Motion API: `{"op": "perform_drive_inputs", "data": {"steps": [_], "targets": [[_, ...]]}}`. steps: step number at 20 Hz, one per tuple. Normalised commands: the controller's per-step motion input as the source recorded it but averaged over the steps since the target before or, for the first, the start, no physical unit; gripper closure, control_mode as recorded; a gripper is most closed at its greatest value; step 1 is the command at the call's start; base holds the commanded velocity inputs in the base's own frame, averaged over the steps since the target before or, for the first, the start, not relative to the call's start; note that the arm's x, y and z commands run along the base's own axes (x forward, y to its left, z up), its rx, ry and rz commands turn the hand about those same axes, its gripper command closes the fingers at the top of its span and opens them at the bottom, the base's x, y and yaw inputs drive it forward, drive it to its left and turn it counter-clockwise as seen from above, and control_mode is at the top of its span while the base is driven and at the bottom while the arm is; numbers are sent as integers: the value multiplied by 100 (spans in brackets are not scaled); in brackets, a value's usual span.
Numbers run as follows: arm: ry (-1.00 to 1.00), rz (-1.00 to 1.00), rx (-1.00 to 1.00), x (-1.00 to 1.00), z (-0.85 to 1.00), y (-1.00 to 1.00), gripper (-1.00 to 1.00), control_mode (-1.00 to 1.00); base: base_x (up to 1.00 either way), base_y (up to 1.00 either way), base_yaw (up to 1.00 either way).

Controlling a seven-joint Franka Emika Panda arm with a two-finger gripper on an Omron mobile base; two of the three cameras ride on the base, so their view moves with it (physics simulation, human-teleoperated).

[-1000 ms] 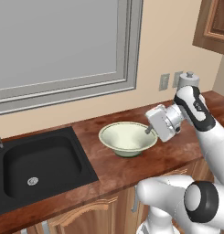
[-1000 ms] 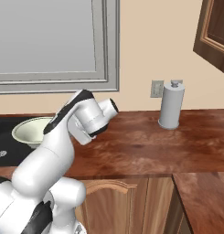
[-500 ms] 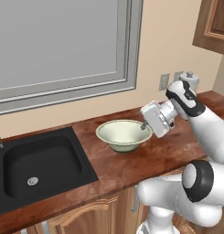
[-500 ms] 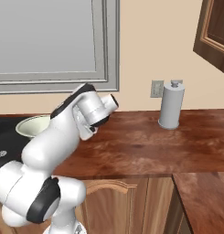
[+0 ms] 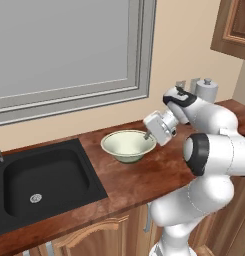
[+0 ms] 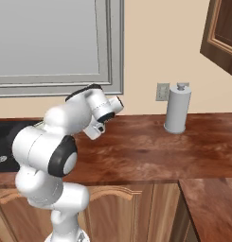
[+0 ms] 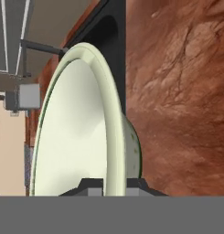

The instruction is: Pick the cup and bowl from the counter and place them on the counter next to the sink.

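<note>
The end effector (image 5: 147, 135) is clamped on the right-hand rim of the wide pale cream bowl (image 5: 128, 145), one fingertip (image 7: 91, 184) inside the wall, the other outside. The bowl sits over the glossy reddish-brown table (image 5: 159, 167), mid-depth, just right of the black sunken sink (image 5: 41, 176), so the carry runs leftward toward that basin edge. Whether its foot is touching the wood is hard to tell. Against a second ago, the bowl has shifted left and back while the arm has swung round.
</note>
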Motion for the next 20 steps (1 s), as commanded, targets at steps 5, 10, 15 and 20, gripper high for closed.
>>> {"op": "perform_drive_inputs", "data": {"steps": [5, 10, 15, 20], "targets": [[-9, 0, -1, 30, -25, 22, 100, -100, 0, 0, 0], [-10, 0, 0, 2, -14, 15, 100, -100, 0, 0, 0], [-8, 0, 0, 14, -37, 6, 100, -100, 0, 0, 0], [-2, -1, 0, 17, -33, 11, 100, -100, 0, 0, 0]]}}
